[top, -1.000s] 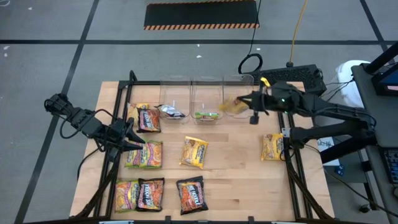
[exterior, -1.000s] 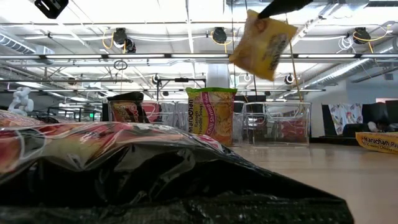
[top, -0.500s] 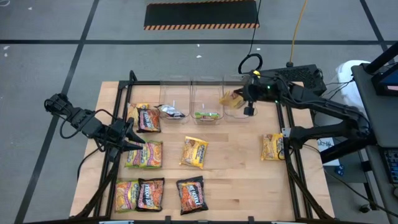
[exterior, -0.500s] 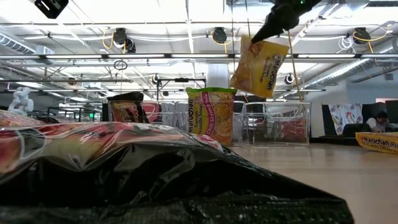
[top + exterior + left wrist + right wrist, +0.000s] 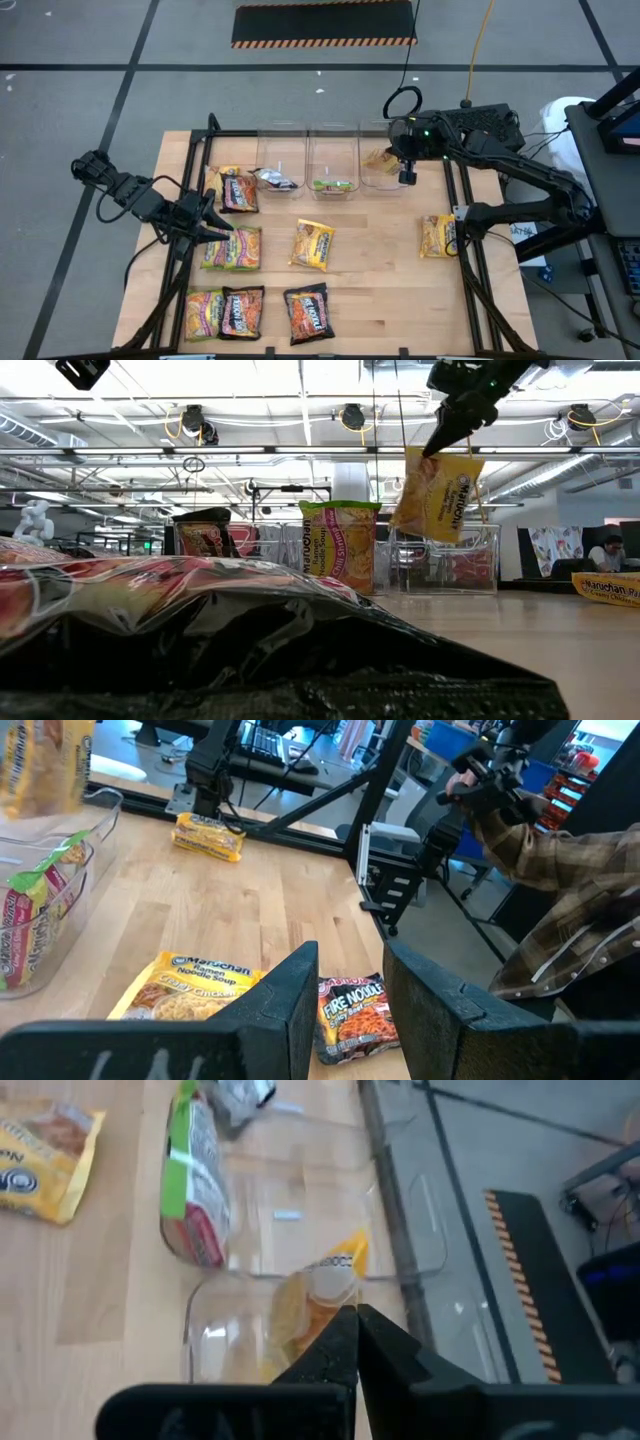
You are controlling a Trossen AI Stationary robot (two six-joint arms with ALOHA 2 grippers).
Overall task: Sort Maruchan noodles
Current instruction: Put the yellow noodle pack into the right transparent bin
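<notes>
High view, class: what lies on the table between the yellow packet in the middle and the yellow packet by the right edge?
Nothing: in the high view, only bare wood separates the middle yellow packet from the right-edge yellow packet.

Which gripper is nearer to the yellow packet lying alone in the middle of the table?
The left. The left gripper hovers open over the green packets, short of the middle yellow packet. The right gripper is at the far clear bin, holding another yellow packet.
</notes>
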